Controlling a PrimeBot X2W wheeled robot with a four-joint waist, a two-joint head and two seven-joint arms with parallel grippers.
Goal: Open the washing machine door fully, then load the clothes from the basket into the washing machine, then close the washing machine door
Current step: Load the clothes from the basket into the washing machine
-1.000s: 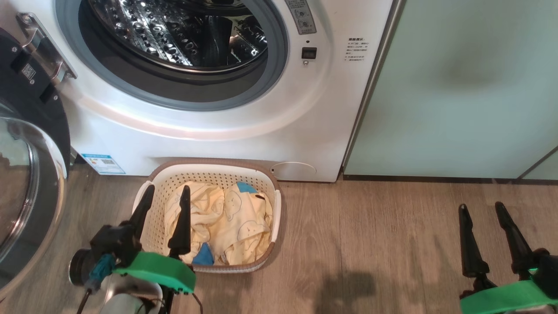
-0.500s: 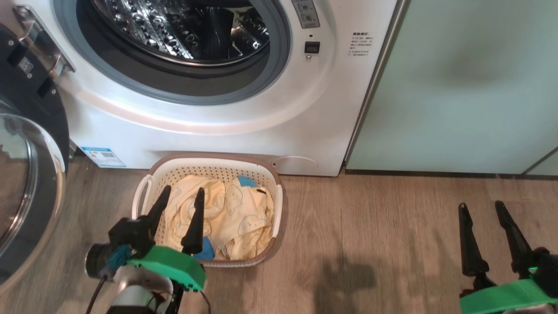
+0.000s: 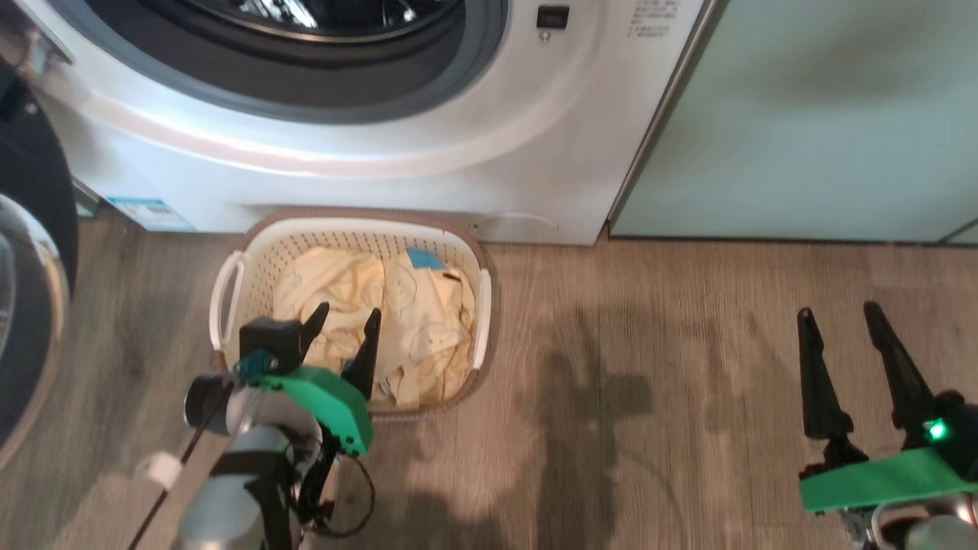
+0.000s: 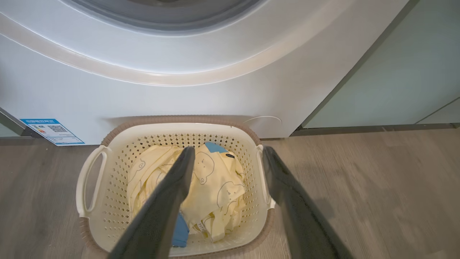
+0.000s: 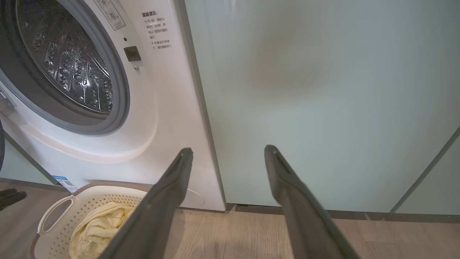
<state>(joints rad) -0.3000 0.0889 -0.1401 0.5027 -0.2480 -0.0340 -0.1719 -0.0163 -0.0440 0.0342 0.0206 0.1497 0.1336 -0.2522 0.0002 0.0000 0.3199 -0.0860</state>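
We hold our left end effector (image 3: 348, 309) wide apart over the yellow clothes (image 3: 416, 328) in the basket (image 3: 351, 224). Our right end effector (image 3: 837, 309) is apart too, above the floor (image 3: 649, 305).

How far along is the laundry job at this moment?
Done: the door stands open. In hand: the left gripper hangs open above the clothes in the basket, holding nothing; the right gripper is open. Left: move the clothes into the washing machine, close the door.
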